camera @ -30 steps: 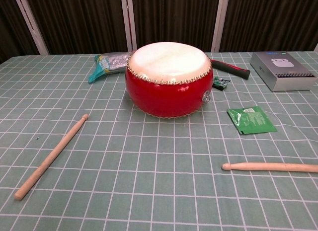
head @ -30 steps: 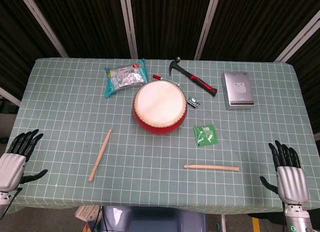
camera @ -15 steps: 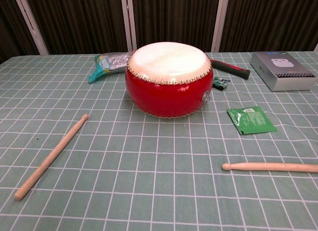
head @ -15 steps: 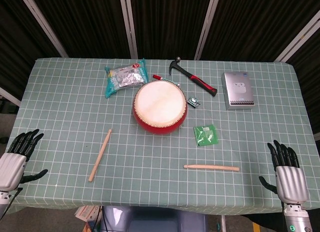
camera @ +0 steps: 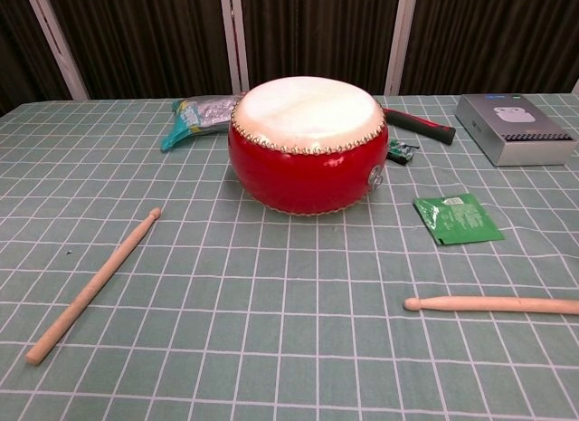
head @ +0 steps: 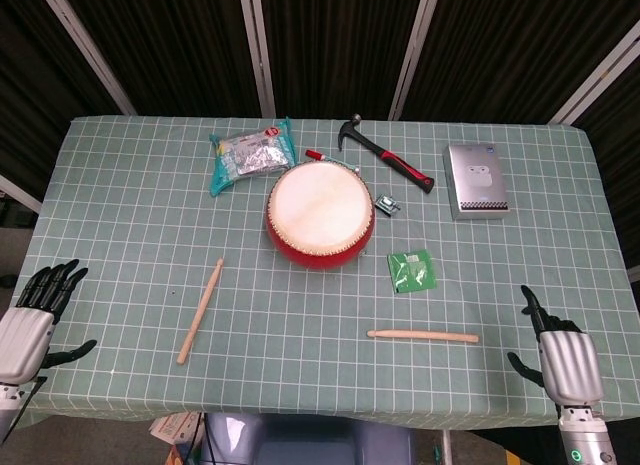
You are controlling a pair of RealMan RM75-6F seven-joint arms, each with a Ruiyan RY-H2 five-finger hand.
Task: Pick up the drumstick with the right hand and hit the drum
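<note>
A red drum with a pale skin stands mid-table. One wooden drumstick lies flat at the front right, tip pointing left. A second drumstick lies at the front left. My right hand hovers at the front right table edge, right of the near drumstick and apart from it, fingers partly curled and empty. At the front left edge my left hand is off the table, empty, fingers apart. Neither hand shows in the chest view.
A hammer, a silver box, a green packet, a small clip and a foil snack bag lie around the drum. The checked green cloth covers the table.
My right hand has shifted slightly left, with its fingers now showing shorter. The left hand and all objects are unchanged.
</note>
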